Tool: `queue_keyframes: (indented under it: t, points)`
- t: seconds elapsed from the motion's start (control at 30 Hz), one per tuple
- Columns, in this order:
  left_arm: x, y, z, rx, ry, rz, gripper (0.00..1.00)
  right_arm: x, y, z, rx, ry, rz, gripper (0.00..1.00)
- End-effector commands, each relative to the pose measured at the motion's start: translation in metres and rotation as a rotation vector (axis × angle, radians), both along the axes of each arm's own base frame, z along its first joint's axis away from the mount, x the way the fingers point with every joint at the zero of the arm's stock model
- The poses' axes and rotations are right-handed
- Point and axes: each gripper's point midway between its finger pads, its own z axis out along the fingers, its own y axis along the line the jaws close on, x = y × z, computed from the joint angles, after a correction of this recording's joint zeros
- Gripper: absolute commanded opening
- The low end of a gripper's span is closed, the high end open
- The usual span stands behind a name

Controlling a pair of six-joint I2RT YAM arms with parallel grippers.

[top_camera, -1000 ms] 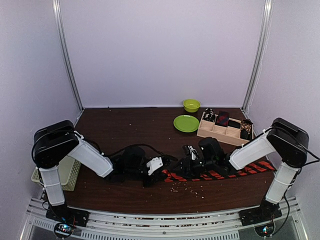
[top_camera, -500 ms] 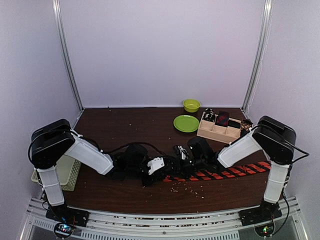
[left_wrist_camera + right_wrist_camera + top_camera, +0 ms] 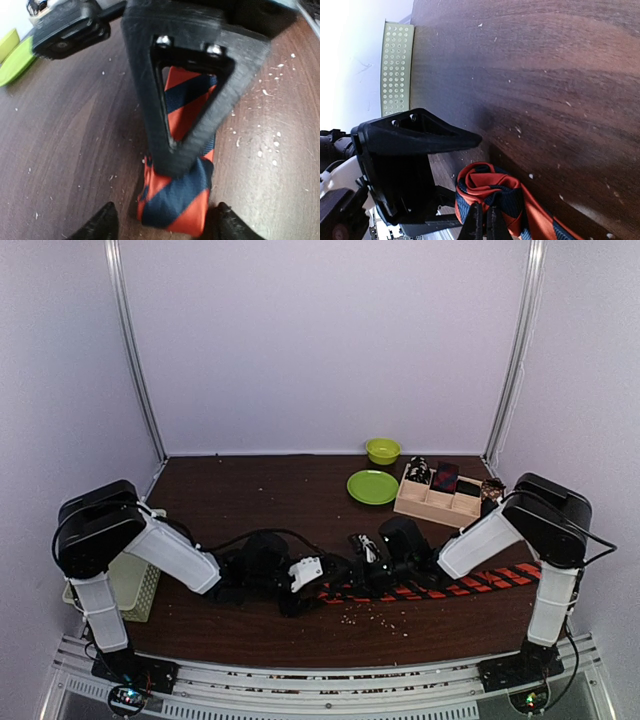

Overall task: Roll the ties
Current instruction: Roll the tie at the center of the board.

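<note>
An orange-red tie with dark diagonal stripes (image 3: pixel 450 587) lies stretched across the near right of the table. Its left end is curled into a small loose roll (image 3: pixel 490 187). My right gripper (image 3: pixel 485 222) is shut on the fabric of that roll, and one of its black fingers (image 3: pixel 190 115) stands over the tie in the left wrist view. My left gripper (image 3: pixel 165 227) is open, its two fingertips (image 3: pixel 102 225) on the table either side of the rolled end (image 3: pixel 175 205), not touching it. From above, the left gripper (image 3: pixel 300 578) and right gripper (image 3: pixel 365 558) meet near the table's middle.
At the back right a wooden divided tray (image 3: pixel 415 502) holds several rolled ties. A green plate (image 3: pixel 372 486) and a green bowl (image 3: pixel 382 450) sit beside it. A pale green mesh basket (image 3: pixel 135 585) is by the left arm's base. Crumbs (image 3: pixel 375 617) dot the table.
My right gripper has slid left toward the left gripper and closed on the tie's rolled end. The left gripper has opened wide around that end.
</note>
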Motion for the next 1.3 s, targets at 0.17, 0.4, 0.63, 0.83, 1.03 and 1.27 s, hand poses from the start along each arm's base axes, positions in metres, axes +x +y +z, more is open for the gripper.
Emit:
queue_keyframes:
  t: [0.17, 0.4, 0.63, 0.83, 1.03, 1.27]
  points:
    - [-0.004, -0.009, 0.001, -0.19, -0.007, -0.004, 0.75, -0.014, -0.028, -0.038, -0.012, 0.125, -0.037, 0.0]
    - [-0.004, -0.027, -0.015, -0.235, 0.026, -0.042, 0.74, -0.014, -0.034, -0.045, -0.023, 0.134, -0.053, 0.0]
    - [0.0, -0.026, -0.033, -0.147, 0.06, -0.019, 0.49, -0.007, -0.025, -0.026, 0.042, 0.12, -0.061, 0.0]
    - [-0.004, -0.008, -0.03, -0.041, 0.061, -0.016, 0.35, -0.006, -0.021, 0.001, 0.102, 0.101, -0.053, 0.0]
    - [-0.001, 0.005, -0.035, 0.127, 0.08, -0.023, 0.32, -0.007, -0.042, -0.028, -0.056, 0.075, -0.045, 0.0]
    - [0.002, -0.002, -0.028, 0.066, 0.072, -0.016, 0.49, -0.011, -0.047, -0.061, -0.147, 0.072, -0.013, 0.0]
